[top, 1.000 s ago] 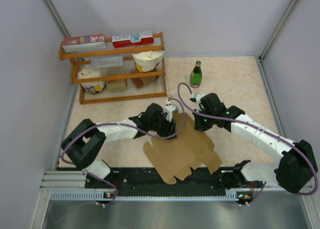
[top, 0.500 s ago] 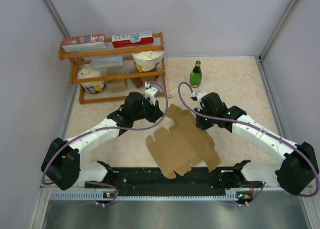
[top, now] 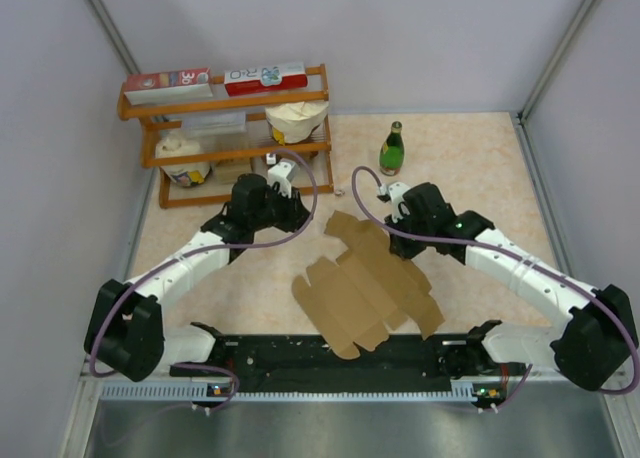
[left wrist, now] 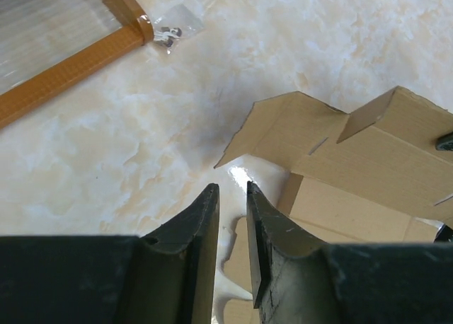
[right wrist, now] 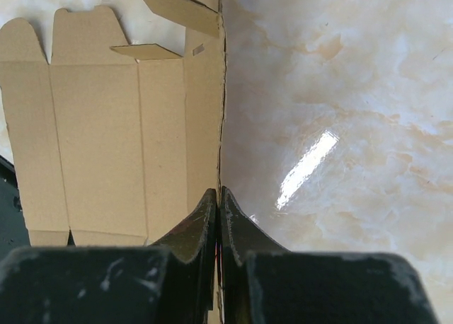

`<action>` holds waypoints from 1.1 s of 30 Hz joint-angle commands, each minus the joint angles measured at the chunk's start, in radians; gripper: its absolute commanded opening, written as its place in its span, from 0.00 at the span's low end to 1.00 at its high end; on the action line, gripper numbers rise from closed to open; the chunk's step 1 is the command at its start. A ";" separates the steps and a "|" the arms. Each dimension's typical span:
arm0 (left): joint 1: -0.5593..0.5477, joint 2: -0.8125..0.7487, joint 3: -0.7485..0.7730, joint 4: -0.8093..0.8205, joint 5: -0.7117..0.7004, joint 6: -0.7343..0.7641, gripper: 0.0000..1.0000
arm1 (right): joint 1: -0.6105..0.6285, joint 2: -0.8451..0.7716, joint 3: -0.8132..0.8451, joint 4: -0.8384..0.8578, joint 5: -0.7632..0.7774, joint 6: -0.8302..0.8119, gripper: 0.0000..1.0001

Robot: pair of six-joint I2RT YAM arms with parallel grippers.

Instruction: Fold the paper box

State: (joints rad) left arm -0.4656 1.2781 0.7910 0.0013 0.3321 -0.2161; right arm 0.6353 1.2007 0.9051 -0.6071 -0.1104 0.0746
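Between the right jaws, pressed shut, sits one long edge of the box (right wrist: 106, 126), a flat brown sheet. The pinched stretch itself is hidden by the fingers (right wrist: 191, 232). Beyond them two flaps stand up from the sheet. The left jaws stand a narrow slit apart with nothing between them, hanging over bare worktop (left wrist: 106, 147) just short of a pointed corner of the box, whose far side is cut off in that view. Seen from above, the sheet lies mid-worktop, its near flaps over the black base rail (top: 270, 356). A small clear packet (left wrist: 173, 28) by the foot of the wooden shelf (top: 225, 138) is too blurred to make out. A green bottle (top: 392, 148) stands well apart behind. The worktop is glossy cream, marble-patterned; pale grey walls (top: 400, 38) close three sides.
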 commanded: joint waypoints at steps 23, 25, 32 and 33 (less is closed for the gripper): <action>0.070 0.349 0.286 0.092 0.050 0.009 0.33 | 0.089 -0.075 0.074 0.003 -0.003 -0.366 0.00; 0.070 0.371 0.287 0.094 0.123 0.006 0.33 | 0.089 -0.066 0.083 0.001 -0.008 -0.374 0.00; 0.050 0.444 0.260 0.164 0.338 -0.020 0.32 | 0.095 -0.029 0.104 0.009 -0.025 -0.433 0.00; 0.038 0.449 0.258 0.163 0.353 -0.016 0.32 | 0.095 -0.020 0.110 0.010 -0.022 -0.441 0.00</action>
State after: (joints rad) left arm -0.4030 1.7042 1.0447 0.0830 0.5331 -0.2226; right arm 0.7136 1.1503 0.9524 -0.6216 -0.1234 -0.3111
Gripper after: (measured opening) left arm 0.318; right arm 0.007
